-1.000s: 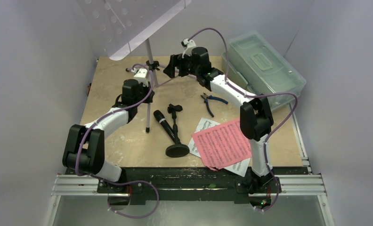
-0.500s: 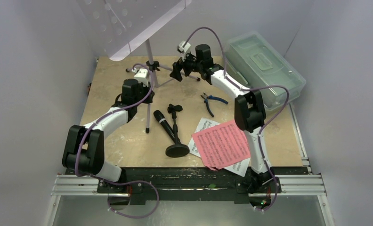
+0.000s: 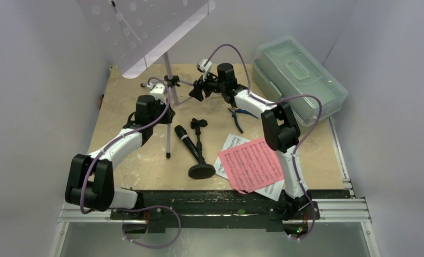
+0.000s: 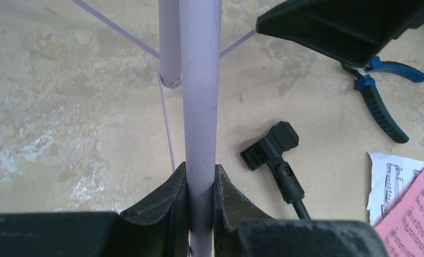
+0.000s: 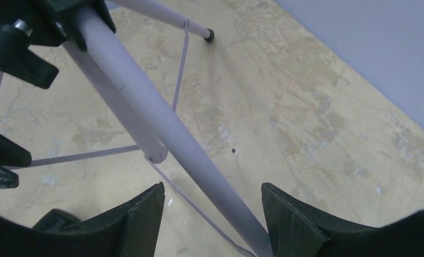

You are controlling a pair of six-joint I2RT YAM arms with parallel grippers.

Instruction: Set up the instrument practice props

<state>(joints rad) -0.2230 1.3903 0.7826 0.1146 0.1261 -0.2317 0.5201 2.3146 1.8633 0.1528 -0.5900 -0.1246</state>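
Lavender tripod music stand (image 3: 169,67): seemingly light, top-heavy, slick-tubed; left gripper (image 4: 201,182) clamps one leg, right gripper (image 5: 212,191) gapes astride another, both sound low holds.

Lavender music stand (image 3: 168,67) (hole-dotted tray (image 3: 140,32)), black mic (image 3: 184,139), pink & white sheets (image 3: 251,163).

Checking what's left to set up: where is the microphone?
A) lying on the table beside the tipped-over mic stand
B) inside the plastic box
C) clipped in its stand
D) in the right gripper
A: the microphone lies flat on the table beside the mic stand, which lies on its side, clip empty.
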